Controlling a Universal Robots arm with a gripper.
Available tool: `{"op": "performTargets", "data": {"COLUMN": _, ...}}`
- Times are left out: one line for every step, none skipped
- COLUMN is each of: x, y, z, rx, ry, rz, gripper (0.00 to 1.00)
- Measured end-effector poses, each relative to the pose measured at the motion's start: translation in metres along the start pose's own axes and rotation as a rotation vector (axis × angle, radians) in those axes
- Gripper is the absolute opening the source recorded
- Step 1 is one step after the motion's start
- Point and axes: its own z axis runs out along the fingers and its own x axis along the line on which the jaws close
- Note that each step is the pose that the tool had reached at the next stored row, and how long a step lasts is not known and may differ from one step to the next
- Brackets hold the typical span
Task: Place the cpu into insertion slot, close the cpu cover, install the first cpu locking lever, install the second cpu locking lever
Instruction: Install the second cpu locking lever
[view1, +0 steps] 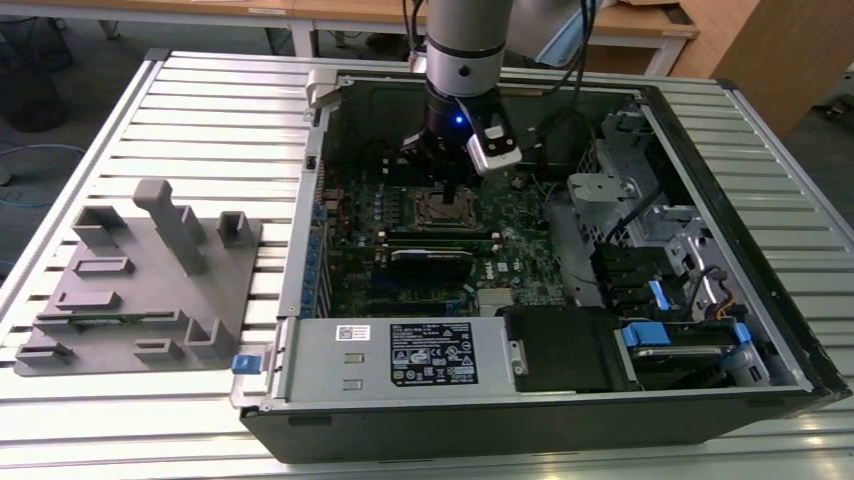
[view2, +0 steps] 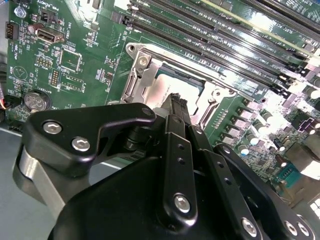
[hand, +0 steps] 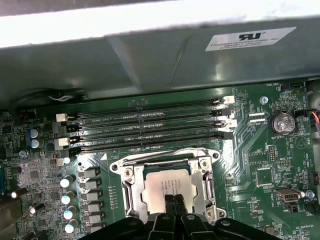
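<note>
Open computer case (view1: 747, 250) lying on slatted metal table (view1: 200, 110), filling centre and right of the exterior view. Grey fixture block (view1: 140, 285) at left of frame, well apart from case. Green motherboard (view1: 514, 250) inside case. Arm reaching down at upper centre. Insertion slot (hand: 131, 186) at lower centre of the first wrist view, just below memory slots (hand: 145, 127). Cpu (hand: 167, 187) seated in slot, cpu cover (hand: 206, 182) down around it. Gripper (hand: 174, 200) fingers pressed together, tips on or just above cpu top.
</note>
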Motion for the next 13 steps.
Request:
{"op": "performTargets", "data": {"x": 0.0000, "y": 0.0000, "z": -0.0004, "rx": -0.0001, "ry": 0.0000, "rz": 0.000, "gripper": 0.11}}
{"op": "performTargets", "data": {"x": 0.0000, "y": 0.0000, "z": -0.0010, "rx": 0.0000, "ry": 0.0000, "rz": 0.000, "gripper": 0.11}}
{"op": "performTargets", "data": {"x": -0.0001, "y": 0.0000, "z": -0.0017, "rx": 0.0000, "ry": 0.0000, "rz": 0.000, "gripper": 0.11}}
{"op": "performTargets", "data": {"x": -0.0001, "y": 0.0000, "z": -0.0026, "rx": -0.0001, "ry": 0.0000, "rz": 0.000, "gripper": 0.11}}
{"op": "performTargets", "data": {"x": -0.0002, "y": 0.0000, "z": -0.0036, "rx": -0.0001, "ry": 0.0000, "rz": 0.000, "gripper": 0.11}}
{"op": "performTargets", "data": {"x": -0.0002, "y": 0.0000, "z": -0.0046, "rx": -0.0001, "ry": 0.0000, "rz": 0.000, "gripper": 0.11}}
{"op": "performTargets", "data": {"x": -0.0003, "y": 0.0000, "z": -0.0055, "rx": -0.0002, "ry": -0.0001, "rz": 0.000, "gripper": 0.11}}
{"op": "performTargets", "data": {"x": -0.0003, "y": 0.0001, "z": -0.0065, "rx": -0.0002, "ry": -0.0001, "rz": 0.000, "gripper": 0.11}}
{"op": "performTargets", "data": {"x": -0.0004, "y": 0.0001, "z": -0.0077, "rx": -0.0002, "ry": -0.0001, "rz": 0.000, "gripper": 0.11}}
{"op": "performTargets", "data": {"x": -0.0004, "y": 0.0001, "z": -0.0092, "rx": 0.0000, "ry": 0.0000, "rz": 0.000, "gripper": 0.11}}
{"op": "performTargets", "data": {"x": -0.0005, "y": 0.0001, "z": -0.0108, "rx": -0.0001, "ry": 0.0001, "rz": 0.000, "gripper": 0.11}}
{"op": "performTargets", "data": {"x": -0.0006, "y": 0.0001, "z": -0.0124, "rx": -0.0002, "ry": 0.0000, "rz": 0.000, "gripper": 0.11}}
{"op": "performTargets", "data": {"x": -0.0007, "y": 0.0001, "z": -0.0138, "rx": -0.0001, "ry": -0.0001, "rz": 0.000, "gripper": 0.11}}
